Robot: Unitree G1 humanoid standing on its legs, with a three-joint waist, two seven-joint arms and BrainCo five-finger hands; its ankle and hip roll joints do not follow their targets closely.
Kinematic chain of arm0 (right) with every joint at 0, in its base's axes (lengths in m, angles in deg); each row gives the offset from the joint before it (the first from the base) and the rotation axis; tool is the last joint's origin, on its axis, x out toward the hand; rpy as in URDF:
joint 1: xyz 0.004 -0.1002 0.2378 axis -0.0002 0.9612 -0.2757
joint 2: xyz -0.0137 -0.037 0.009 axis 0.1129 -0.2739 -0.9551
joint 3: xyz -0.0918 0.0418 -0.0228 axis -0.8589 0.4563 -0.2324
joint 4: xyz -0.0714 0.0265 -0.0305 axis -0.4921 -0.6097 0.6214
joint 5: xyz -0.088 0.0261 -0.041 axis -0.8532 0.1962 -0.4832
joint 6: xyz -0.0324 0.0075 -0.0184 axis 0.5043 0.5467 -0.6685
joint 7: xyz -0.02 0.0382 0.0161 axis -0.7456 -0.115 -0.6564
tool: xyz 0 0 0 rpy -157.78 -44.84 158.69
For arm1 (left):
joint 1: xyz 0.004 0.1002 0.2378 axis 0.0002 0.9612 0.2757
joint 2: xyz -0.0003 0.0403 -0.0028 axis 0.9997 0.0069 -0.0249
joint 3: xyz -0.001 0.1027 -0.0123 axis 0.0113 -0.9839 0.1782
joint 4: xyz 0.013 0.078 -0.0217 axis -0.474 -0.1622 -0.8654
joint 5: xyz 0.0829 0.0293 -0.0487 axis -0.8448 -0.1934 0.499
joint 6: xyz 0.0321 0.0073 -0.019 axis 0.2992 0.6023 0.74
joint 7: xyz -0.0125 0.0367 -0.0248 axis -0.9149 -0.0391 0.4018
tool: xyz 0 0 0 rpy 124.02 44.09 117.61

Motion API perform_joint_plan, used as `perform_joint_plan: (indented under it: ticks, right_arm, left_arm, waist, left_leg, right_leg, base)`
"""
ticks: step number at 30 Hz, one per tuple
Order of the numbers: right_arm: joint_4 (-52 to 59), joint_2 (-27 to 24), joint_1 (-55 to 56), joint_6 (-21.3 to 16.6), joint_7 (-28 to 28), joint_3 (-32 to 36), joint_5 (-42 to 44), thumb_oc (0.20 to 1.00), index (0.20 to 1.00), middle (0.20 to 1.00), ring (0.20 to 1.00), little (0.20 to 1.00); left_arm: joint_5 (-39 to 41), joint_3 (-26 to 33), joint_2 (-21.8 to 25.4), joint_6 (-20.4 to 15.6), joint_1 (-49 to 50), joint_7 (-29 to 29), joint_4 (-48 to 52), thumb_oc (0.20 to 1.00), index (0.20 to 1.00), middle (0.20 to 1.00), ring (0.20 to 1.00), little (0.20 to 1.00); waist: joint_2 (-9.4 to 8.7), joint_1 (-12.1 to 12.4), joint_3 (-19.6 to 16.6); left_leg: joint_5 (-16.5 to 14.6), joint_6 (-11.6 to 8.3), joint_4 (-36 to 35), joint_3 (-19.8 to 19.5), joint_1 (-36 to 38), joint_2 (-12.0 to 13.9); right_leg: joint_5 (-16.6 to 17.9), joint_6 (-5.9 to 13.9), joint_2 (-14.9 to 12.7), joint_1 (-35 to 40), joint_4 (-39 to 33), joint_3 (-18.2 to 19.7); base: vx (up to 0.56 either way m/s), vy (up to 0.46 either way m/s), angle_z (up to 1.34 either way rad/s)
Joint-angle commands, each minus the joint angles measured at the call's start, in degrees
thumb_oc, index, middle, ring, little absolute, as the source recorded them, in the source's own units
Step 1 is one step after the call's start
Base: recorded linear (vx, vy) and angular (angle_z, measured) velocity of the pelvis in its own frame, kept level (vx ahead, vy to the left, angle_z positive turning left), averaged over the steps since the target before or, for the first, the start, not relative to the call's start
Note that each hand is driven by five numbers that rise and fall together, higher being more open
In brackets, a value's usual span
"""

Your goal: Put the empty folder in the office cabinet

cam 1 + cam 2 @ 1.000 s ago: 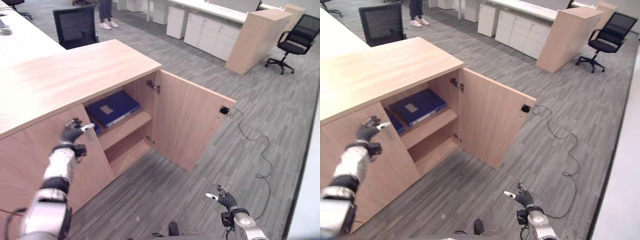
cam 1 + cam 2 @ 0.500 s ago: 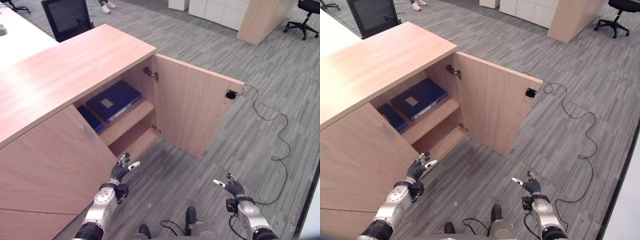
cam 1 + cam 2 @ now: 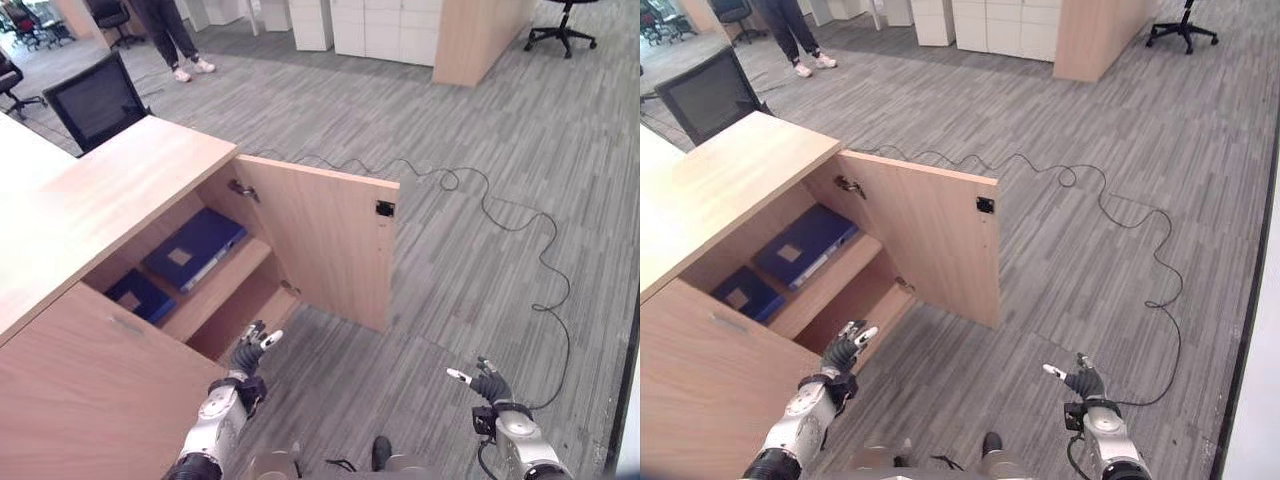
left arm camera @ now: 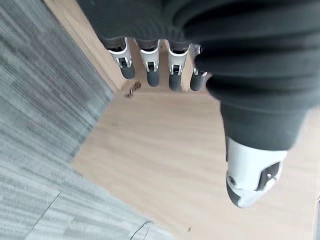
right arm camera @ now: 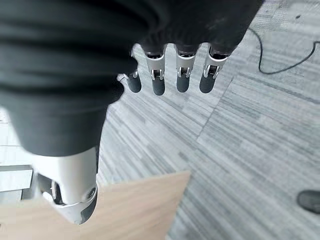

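Both hands hanging low over the grey carpet, left hand (image 3: 252,352) and right hand (image 3: 482,381) with fingers straight, holding nothing. Blue folder (image 3: 195,247) is lying flat on the upper shelf (image 3: 225,281) of the open wood-laminate cabinet (image 3: 120,190), door (image 3: 320,240) swinging wide. Likely light, stiff, smooth covers; I'd be gripping the spine edge.

Silver left hand (image 3: 248,358) and right hand (image 3: 484,383), dark fingertips, black ribbed wrist covers.
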Motion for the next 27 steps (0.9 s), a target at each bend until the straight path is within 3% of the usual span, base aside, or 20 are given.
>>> perform_joint_plan:
  ticks: [1,4,9,14,18,20,23,27]
  right_arm:
    - [0.1,-1.5,-3.0,-2.0,-1.4,1.1,3.4,1.000,1.000,1.000,1.000,1.000]
    - [-0.2,-0.9,-3.5,-1.8,-1.4,1.0,3.6,1.000,1.000,1.000,1.000,1.000]
    - [0.4,0.3,-2.7,-1.6,-1.5,2.0,2.7,1.000,1.000,1.000,1.000,1.000]
    - [0.4,0.7,-4.5,-1.3,-1.3,1.7,1.5,1.000,1.000,1.000,1.000,1.000]
    - [0.4,0.0,-7.2,-1.3,-1.7,1.9,1.3,1.000,1.000,1.000,1.000,1.000]
    - [-0.3,-1.3,-7.7,-1.3,-1.9,2.5,1.0,1.000,1.000,1.000,1.000,1.000]
    - [-1.4,-4.4,-9.2,-1.5,-2.4,3.8,1.5,1.000,1.000,1.000,1.000,1.000]
    - [-2.6,-8.5,-10.9,-2.3,-3.8,5.8,3.0,1.000,1.000,1.000,1.000,1.000]
  left_arm:
    - [0.5,-0.4,1.6,-2.2,-2.7,0.1,1.8,1.000,1.000,1.000,1.000,1.000]
    - [0.6,-0.3,1.6,-2.2,-3.2,-0.1,1.6,1.000,1.000,1.000,1.000,1.000]
    - [-0.1,-0.2,1.7,-2.4,-3.2,0.0,1.9,1.000,1.000,1.000,1.000,1.000]
    - [-1.5,-1.0,3.7,-2.0,-4.6,0.7,1.8,1.000,1.000,1.000,1.000,1.000]
    - [-1.5,-0.8,5.4,-2.1,-5.3,0.9,2.1,1.000,1.000,1.000,1.000,1.000]
    - [-1.4,-0.7,5.9,-2.2,-5.4,1.2,1.9,1.000,1.000,1.000,1.000,1.000]
    - [-1.0,-1.4,6.1,-2.3,-5.6,1.4,1.6,1.000,1.000,1.000,1.000,1.000]
    - [-1.8,-3.0,6.5,-2.6,-7.0,1.8,1.1,1.000,1.000,1.000,1.000,1.000]
  waist:
    - [0.30,2.3,0.9]
    - [0.87,2.4,0.5]
    - [0.63,2.0,-1.4]
    - [-0.19,2.7,-1.8]
    - [0.31,2.8,-0.3]
    - [0.05,2.9,-0.4]
    - [-0.30,2.3,-0.6]
    - [-1.03,0.5,0.1]
  left_leg:
    - [0.6,0.33,-0.7,1.6,-4.5,-1.2]
    - [1.3,0.38,-3.4,2.8,-4.0,-0.7]
    - [0.5,1.73,-7.2,1.5,0.4,-3.2]
    - [-1.1,4.50,-10.2,1.7,2.9,-5.8]
    - [-2.2,5.55,-10.5,1.7,4.7,-5.6]
    - [-3.1,5.39,-10.5,1.1,5.9,-5.8]
    - [-3.9,5.20,-10.8,-0.5,7.2,-6.1]
    - [-5.0,5.19,-11.3,-3.7,8.7,-7.5]
  right_leg:
    - [-3.8,10.79,-4.6,4.6,0.1,-2.5]
    - [-4.5,11.09,-4.2,5.2,0.0,-2.4]
    - [-5.1,12.80,-6.4,5.5,1.1,-2.0]
    - [-5.4,14.83,-10.1,0.8,12.7,0.3]
    - [-2.0,15.17,-11.3,-4.8,23.3,-0.1]
    - [-1.4,14.79,-11.9,-5.2,21.5,-1.4]
    - [-1.7,14.15,-9.7,-6.3,15.0,-1.1]
    - [0.4,15.24,-6.3,-9.3,8.6,3.8]
  base:
    - [0.20,0.103,-0.20]
    - [0.17,0.128,0.05]
    - [0.17,0.175,-0.07]
    - [0.08,0.177,0.13]
    - [0.05,0.144,-0.05]
    - [0.17,0.019,0.01]
    - [0.18,-0.029,0.21]
    - [0.12,-0.023,0.37]
